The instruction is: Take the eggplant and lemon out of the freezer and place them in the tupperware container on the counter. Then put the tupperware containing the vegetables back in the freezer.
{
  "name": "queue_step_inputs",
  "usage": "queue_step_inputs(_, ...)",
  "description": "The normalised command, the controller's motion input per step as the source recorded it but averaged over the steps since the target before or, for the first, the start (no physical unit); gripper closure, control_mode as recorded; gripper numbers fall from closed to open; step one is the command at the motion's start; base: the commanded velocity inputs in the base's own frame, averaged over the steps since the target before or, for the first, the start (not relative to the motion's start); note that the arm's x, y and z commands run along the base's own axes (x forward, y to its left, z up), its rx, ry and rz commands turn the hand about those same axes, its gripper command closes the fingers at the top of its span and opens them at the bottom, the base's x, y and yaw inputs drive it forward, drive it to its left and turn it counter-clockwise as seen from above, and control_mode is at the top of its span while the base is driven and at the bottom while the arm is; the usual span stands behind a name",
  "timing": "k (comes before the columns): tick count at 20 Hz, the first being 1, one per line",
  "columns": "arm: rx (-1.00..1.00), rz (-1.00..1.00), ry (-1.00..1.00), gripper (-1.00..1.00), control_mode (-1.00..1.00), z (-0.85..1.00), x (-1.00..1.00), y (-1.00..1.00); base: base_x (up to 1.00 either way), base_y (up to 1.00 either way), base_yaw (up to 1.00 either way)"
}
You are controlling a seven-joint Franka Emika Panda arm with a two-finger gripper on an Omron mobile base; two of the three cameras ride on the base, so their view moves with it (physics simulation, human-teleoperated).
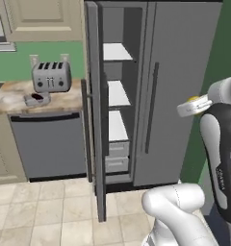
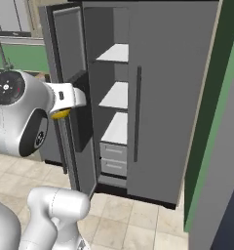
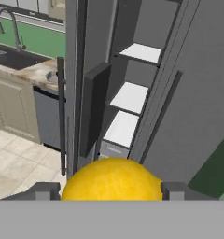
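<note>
I see the lemon point(image 3: 112, 179) gripped between the tool's point(image 3: 109, 190) two fingertips, held in the air in front of the freezer point(image 1: 118, 103), whose door point(image 1: 94, 120) stands wide open between the tool and the counter point(image 1: 11, 98). On that counter the tupperware container point(image 1: 37, 99) sits just before the silver toaster point(image 1: 51, 77), a dark lump inside it.
</note>
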Motion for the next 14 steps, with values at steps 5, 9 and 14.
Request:
queue_step_inputs(5,0.0,0.0,0.0,1.0,1.0,0.0,0.0,0.0,-0.14,0.88,-0.01)
queue_step_inputs(9,0.0,0.0,0.0,1.0,1.0,0.0,0.0,0.0,-0.01,1.0,-0.03)
queue_step_inputs(14,0.0,0.0,0.0,1.0,1.0,0.0,0.0,0.0,0.0,0.96,-0.06)
